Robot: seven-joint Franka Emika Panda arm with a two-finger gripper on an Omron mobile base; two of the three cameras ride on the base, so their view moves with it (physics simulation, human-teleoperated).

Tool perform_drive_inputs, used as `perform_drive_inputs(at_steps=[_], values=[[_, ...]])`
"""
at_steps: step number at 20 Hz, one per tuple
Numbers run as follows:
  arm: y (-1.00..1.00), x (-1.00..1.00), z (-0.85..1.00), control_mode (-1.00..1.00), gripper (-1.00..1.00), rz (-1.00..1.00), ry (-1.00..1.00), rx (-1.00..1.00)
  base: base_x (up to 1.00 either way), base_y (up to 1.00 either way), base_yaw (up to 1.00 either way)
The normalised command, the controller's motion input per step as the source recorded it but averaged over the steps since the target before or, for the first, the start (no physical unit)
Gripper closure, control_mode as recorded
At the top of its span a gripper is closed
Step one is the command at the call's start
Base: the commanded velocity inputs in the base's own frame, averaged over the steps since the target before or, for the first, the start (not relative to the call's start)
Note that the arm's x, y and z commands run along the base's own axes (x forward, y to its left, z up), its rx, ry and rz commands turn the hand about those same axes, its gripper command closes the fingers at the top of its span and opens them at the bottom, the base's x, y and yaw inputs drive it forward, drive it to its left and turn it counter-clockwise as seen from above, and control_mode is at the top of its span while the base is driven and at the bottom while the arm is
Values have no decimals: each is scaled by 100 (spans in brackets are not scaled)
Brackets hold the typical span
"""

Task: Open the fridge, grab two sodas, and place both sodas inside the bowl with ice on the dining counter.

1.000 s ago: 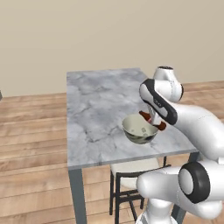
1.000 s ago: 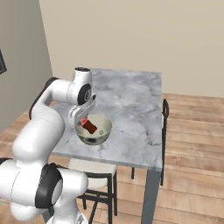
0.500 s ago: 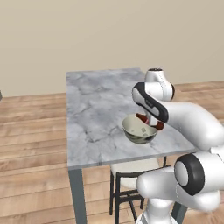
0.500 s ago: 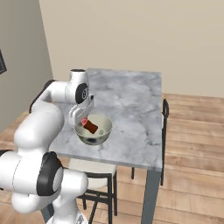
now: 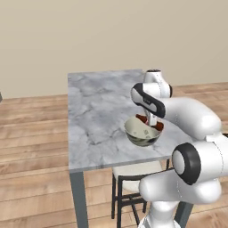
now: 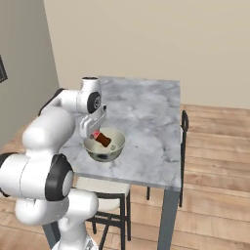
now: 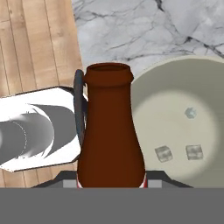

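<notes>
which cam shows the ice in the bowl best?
Hand view: ice cubes lie loose on the floor of the bowl, beside the brown bottle held in the hand. Both base views show the ice in the bowl much smaller.

Even soft rendered light, faint shadows, sharp, no glare.

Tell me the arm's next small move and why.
Probably lower a little and open the jaws. The gripper is shut on the brown bottle, which hangs tilted over the bowl on the dining counter, with ice cubes showing inside.
</notes>
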Motion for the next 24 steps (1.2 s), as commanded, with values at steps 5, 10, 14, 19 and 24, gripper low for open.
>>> perform_drive_inputs(at_steps=[5,10,14,19,24], values=[[0,32,-24,-100,100,0,0,-2,0,0,0],[0,24,-32,-100,100,0,0,-3,0,0,0],[0,15,-24,-100,100,0,0,0,0,0,0],[0,10,-19,-100,100,0,0,0,0,0,0],[0,10,-19,-100,100,0,0,0,0,0,0]])
